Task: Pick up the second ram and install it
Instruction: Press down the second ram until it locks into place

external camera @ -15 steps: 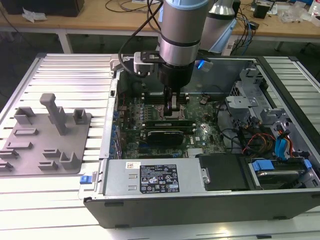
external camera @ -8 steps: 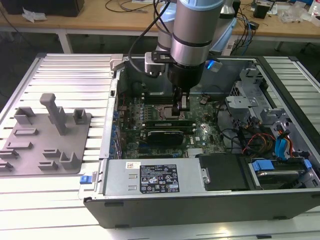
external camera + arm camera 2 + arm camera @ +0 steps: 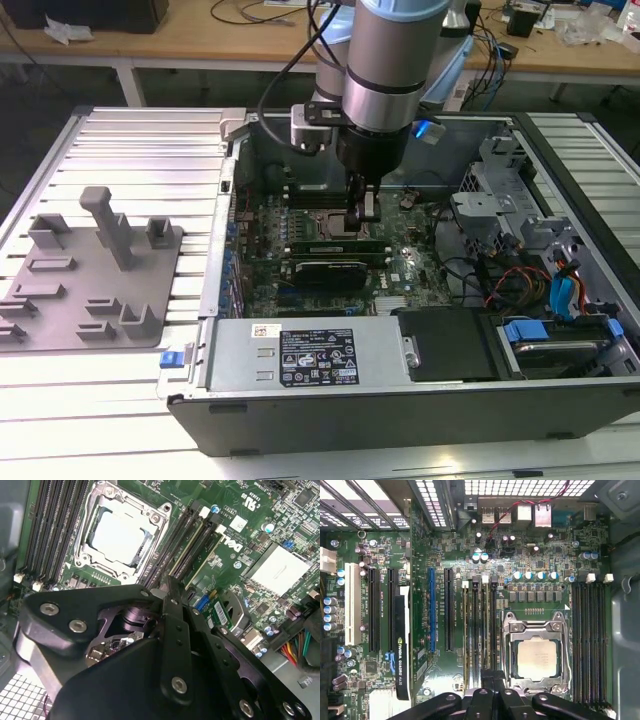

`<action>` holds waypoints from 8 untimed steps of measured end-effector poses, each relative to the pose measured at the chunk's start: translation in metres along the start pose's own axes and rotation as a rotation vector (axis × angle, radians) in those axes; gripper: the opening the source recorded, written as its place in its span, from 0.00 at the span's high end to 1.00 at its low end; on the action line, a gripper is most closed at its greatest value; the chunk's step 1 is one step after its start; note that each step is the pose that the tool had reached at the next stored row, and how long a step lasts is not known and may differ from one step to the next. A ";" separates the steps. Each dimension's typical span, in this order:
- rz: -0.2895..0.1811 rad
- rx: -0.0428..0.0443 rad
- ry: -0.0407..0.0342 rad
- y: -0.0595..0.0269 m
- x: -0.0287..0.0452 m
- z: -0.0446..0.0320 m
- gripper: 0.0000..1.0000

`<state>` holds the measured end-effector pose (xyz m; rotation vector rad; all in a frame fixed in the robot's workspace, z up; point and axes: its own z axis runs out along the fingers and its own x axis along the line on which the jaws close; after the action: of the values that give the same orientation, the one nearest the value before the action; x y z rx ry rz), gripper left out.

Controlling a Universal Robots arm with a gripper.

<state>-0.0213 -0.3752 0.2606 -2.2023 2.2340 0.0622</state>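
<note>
The black two-fingered gripper (image 3: 364,222) stood low inside the open dark-grey computer case (image 3: 420,415), just above the centre of the exterior view. Its fingers were drawn narrow, almost together, and appeared empty, clear of the second ram (image 3: 318,243). This slim, flat green circuit-board strip lay level just below the fingertips, along the long black memory slots (image 3: 479,630) beside the square silver CPU socket (image 3: 536,655).

To seat the strip well, I judged it needed to stay square to its slot, with its full length lined up between the end latches. The push should go straight down and evenly, because a tilt could jam one end or strain the green motherboard (image 3: 540,555). With a grip towards one end of the strip, the far end might seat last.

By count there was one arm, one gripper and one CPU socket. In the first wrist view a bank of four black slots (image 3: 588,640) flanked the socket on one side. On the other side I could not count the slots with certainty. One green strip was plain under the fingers, and whether another sat beside it I could not tell. There was also one blue expansion slot (image 3: 431,610) and one white one (image 3: 353,605). At the exterior view's left lay one grey plastic fixture tray (image 3: 60,335) with one tall post (image 3: 108,225).
</note>
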 end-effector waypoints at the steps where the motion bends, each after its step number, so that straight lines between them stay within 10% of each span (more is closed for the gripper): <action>1: 0.000 0.0000 -0.0001 -0.0001 0.0000 0.0000 0.92; 8: 0.000 0.0001 -0.0001 -0.0035 -0.0001 0.0001 0.92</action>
<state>-0.0178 -0.3751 0.2604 -2.2022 2.2339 0.0623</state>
